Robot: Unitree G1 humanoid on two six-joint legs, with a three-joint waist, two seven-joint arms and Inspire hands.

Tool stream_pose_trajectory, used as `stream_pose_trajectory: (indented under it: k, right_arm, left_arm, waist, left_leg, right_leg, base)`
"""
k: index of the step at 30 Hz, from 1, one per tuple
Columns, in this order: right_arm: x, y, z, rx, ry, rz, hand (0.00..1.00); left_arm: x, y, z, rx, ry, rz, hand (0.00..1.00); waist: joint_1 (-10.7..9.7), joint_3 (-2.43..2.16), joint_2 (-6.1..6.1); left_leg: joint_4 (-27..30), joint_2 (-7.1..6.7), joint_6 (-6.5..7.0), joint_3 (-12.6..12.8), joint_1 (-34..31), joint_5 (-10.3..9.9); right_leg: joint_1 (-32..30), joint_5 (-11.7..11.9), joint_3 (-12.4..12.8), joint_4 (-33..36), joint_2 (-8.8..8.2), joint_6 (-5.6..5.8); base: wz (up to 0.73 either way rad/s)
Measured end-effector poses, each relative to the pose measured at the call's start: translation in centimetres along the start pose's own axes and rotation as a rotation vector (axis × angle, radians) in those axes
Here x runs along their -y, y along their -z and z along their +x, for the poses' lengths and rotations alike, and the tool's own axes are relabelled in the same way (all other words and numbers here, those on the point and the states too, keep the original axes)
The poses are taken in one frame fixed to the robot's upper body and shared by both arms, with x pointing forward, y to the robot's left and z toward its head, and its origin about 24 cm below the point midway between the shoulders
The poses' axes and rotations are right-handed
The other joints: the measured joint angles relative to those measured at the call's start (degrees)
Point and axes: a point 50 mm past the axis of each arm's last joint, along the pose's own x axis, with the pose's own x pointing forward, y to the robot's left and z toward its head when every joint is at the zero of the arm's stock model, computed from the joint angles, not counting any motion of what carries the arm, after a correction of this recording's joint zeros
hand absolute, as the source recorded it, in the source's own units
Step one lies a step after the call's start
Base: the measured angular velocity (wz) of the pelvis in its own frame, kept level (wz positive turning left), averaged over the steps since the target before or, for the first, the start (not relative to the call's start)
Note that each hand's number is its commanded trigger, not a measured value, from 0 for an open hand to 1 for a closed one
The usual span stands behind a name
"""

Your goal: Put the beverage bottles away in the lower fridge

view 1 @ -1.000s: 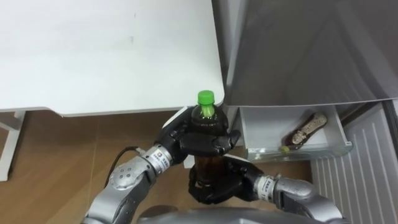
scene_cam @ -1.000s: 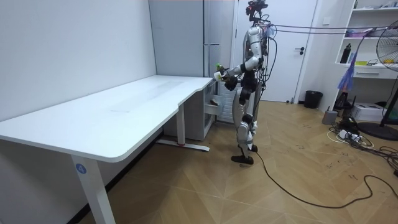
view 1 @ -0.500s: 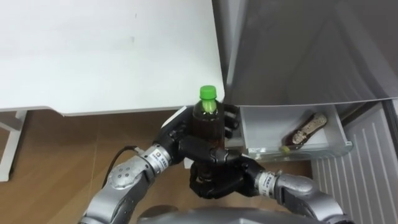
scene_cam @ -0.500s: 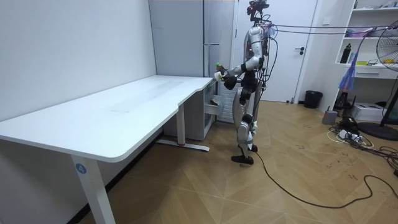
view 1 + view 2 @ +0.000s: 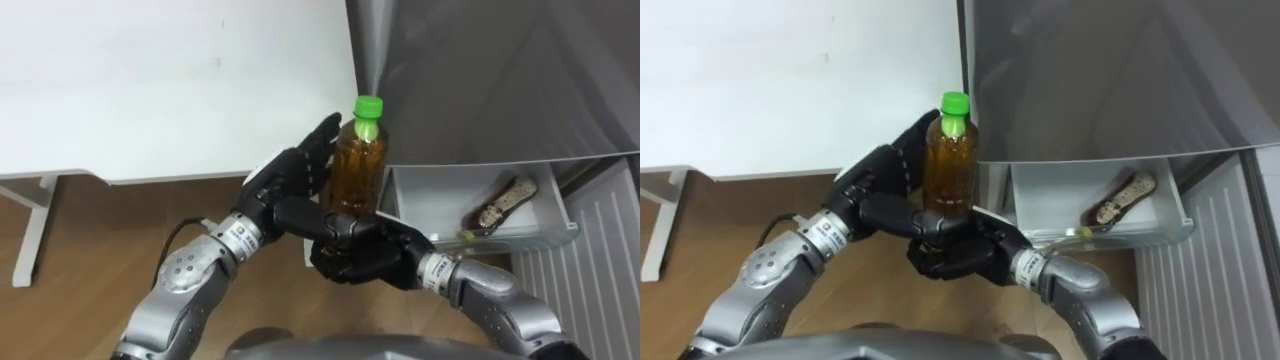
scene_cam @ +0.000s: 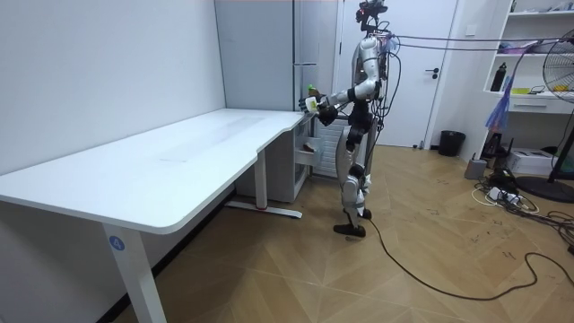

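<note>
Fingers of the right hand curl round the base of the bottle, upright before the fridge; the left hand rests straight-fingered against it. Looks full, stiff, slippery: I'd grip its waist

A green-capped brown bottle stands upright. The right hand curls round its base, and the left hand lies straight-fingered against its side. Beyond are a white table, a grey fridge and an open drawer.
</note>
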Motion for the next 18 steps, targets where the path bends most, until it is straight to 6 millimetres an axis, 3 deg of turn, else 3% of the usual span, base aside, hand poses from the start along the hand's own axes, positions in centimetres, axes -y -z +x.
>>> stream_pose_trajectory:
  k: [12, 18]
  right_arm:
    - [0.1, 0.2, -0.2, 0.006, 0.020, 0.025, 1.00]
    - [0.6, 0.2, -0.7, -0.002, 0.040, 0.011, 1.00]
  left_arm:
    - [-0.4, -0.8, 0.2, 0.028, -0.035, 0.017, 0.00]
    - [-2.1, -1.7, -0.3, 0.060, -0.173, 0.048, 0.00]
  waist:
    - [0.25, -0.03, 0.15]
    - [0.58, -0.07, 0.18]
  left_leg:
    - [-0.06, 0.02, 0.01, 0.14, 0.42, -0.01]
    - [-0.36, 0.03, 0.01, 0.53, 0.78, 0.00]
  right_leg:
    - [0.33, 0.00, -0.30, 0.02, -0.05, 0.00]
    - [0.34, 0.00, 0.28, 0.05, 0.05, -0.01]
  base:
    - [0.00]
    - [-0.04]
